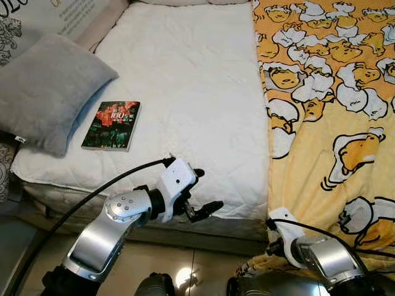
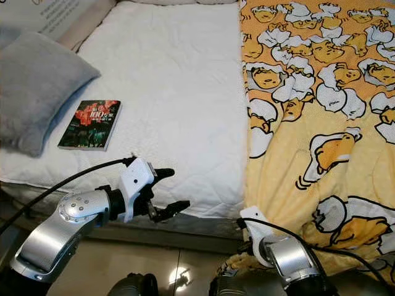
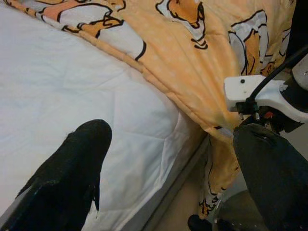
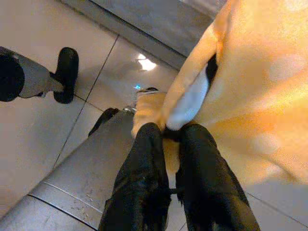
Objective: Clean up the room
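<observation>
Down at the bed's foot, the right gripper [image 4: 166, 137] pinches the hanging edge of the yellow duck-print blanket [image 1: 333, 92], apparently a fold of it. Beside it, the left gripper [image 1: 207, 191] hovers with fingers spread over the white mattress [image 1: 185, 80] edge, where a book [image 1: 112, 126] lies near a grey pillow [image 1: 46, 89].

Open mattress ahead of you
White quilted mattress [image 1: 191, 92] lies bare mid-bed — a dark paperback book [image 1: 112, 126] and grey pillow [image 1: 46, 92] block its left edge.
</observation>
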You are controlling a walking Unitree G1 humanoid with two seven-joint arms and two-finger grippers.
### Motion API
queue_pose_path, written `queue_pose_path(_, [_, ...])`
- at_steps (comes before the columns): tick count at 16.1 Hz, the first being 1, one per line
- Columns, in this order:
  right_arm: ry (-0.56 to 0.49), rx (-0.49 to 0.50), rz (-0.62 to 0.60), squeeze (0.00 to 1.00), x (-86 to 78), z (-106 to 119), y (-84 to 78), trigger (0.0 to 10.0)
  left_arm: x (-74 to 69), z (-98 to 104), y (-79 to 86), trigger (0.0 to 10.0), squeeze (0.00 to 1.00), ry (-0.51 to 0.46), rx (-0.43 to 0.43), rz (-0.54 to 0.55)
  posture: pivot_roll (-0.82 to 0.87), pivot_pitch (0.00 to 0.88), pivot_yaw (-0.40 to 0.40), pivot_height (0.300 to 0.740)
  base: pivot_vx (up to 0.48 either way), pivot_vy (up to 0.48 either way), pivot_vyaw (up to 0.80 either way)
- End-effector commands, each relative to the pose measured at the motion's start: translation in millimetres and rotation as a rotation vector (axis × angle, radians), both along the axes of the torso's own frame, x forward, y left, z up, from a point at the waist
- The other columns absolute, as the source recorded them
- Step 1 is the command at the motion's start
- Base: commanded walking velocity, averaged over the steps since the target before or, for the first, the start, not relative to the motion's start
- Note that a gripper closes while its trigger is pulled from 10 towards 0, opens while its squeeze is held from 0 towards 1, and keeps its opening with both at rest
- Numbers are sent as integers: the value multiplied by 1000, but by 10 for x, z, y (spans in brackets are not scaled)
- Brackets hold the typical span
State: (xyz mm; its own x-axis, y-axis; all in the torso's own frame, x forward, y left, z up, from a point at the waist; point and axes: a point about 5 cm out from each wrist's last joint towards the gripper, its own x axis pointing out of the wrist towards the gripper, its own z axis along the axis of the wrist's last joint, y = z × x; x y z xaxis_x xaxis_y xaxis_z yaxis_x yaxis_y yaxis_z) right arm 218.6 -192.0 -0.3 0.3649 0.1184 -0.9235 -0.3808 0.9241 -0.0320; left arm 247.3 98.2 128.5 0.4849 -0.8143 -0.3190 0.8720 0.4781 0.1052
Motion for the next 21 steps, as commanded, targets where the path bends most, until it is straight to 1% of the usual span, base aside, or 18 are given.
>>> queue_pose_path(1, [8,-8,-15,1000,-19,-12,-30,10000,24,-10,13,10000,0,-9,15,8,-41,81,26,740,0,0,0])
queue_pose_path(3, [2,-21,10,1000,-1,39,-37,10000,42,-6,21,10000,0,-14,14,14,-40,57,26,740,0,0,0])
queue_pose_path(5, [-52,-35,29,1000,93,284,-77,10000,80,14,49,10000,0,-26,-1,46,-45,28,29,740,0,0,0])
queue_pose_path(6, [-105,-33,38,1000,168,489,-75,10000,115,21,77,10000,0,-27,-22,89,-51,15,33,740,0,0,0])
queue_pose_path(7, [-149,-26,41,1000,223,602,-59,10000,142,15,93,10000,0,-33,-31,126,-57,4,35,740,0,0,0])
queue_pose_path(8, [-175,-21,34,1000,257,646,-51,10000,157,12,97,10000,0,-37,-39,148,-60,0,37,740,0,0,0])
queue_pose_path(9, [-279,-10,27,1000,359,753,-18,10000,190,22,99,10000,0,-55,-73,214,-62,0,38,740,0,0,0])
queue_pose_path(10, [-401,34,15,1000,444,826,38,10000,221,34,111,10000,0,-68,-95,278,-63,0,38,740,0,0,0])
queue_pose_path(11, [-620,133,-72,0,562,956,123,10000,284,67,161,10000,0,-105,-139,423,-60,0,38,740,0,0,0])
queue_pose_path(12, [-733,199,-81,0,584,1037,232,10000,291,62,209,10000,0,-122,-141,488,-52,0,37,740,0,0,0])
queue_pose_path(14, [-836,342,-156,0,555,1179,430,10000,280,9,308,10000,0,-139,-112,577,-52,0,32,740,0,0,0])
queue_pose_path(15, [-850,334,-206,0,525,1147,489,10000,271,10,380,10000,0,-147,-121,632,-46,0,26,740,0,0,-644])
queue_pose_path(17, [-859,326,-286,0,490,1071,478,10000,261,24,440,10000,0,-141,-149,688,-28,0,13,740,0,0,-775])
queue_pose_path(18, [-882,300,-331,0,459,1017,439,10000,241,25,482,10000,0,-137,-153,719,-25,0,12,740,0,0,-788])
queue_pose_path(19, [-908,291,-368,0,435,1003,408,10000,215,11,508,10000,0,-140,-141,727,-23,0,11,740,0,0,-800])
queue_pose_path(21, [-971,303,-395,0,416,1032,389,10000,165,-23,553,10000,0,-143,-132,740,-19,0,8,740,0,0,-800])
